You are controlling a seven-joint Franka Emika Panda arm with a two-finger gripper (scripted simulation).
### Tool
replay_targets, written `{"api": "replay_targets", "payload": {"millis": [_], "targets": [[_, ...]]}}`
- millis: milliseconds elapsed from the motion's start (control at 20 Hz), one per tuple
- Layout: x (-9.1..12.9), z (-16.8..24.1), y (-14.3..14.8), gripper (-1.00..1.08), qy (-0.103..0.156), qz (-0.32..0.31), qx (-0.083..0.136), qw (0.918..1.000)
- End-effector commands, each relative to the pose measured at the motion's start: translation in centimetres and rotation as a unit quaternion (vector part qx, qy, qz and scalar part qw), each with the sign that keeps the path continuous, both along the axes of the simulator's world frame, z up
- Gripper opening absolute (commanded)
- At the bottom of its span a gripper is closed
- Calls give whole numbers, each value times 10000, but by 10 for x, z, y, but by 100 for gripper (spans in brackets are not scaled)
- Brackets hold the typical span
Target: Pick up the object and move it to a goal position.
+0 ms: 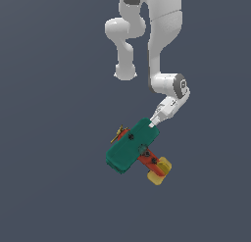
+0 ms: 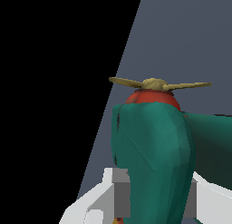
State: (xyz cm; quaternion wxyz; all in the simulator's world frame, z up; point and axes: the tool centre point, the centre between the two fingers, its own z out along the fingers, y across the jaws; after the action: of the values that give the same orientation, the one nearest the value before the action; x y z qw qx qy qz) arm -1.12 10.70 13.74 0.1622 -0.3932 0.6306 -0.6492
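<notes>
The toy airplane (image 1: 131, 147) sits at the end of the Panda arm (image 1: 164, 45), its teal wing (image 2: 156, 159) gripped between the two pale fingers (image 2: 118, 191) of the tool (image 2: 154, 198), which is clamped on that wing. The red nose (image 2: 152, 97) and yellow propeller (image 2: 156, 85) point away from the wrist; the yellow tail (image 1: 159, 170) trails at the far end. No goal marker is visible. Judged risk: the grip holds a broad, rounded wing off the body's centre, so a quick swing could twist the plane or let it slide out
</notes>
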Motion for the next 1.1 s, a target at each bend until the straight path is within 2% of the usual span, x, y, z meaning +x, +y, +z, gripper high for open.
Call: {"api": "replay_targets", "payload": {"millis": [0, 500, 1050], "targets": [[0, 0, 0, -100, 0, 1, 0, 10000], [-15, 10, -6, -100, 7, 1, 4, 10000], [-68, 43, -27, -100, 36, 6, 19, 10000]]}}
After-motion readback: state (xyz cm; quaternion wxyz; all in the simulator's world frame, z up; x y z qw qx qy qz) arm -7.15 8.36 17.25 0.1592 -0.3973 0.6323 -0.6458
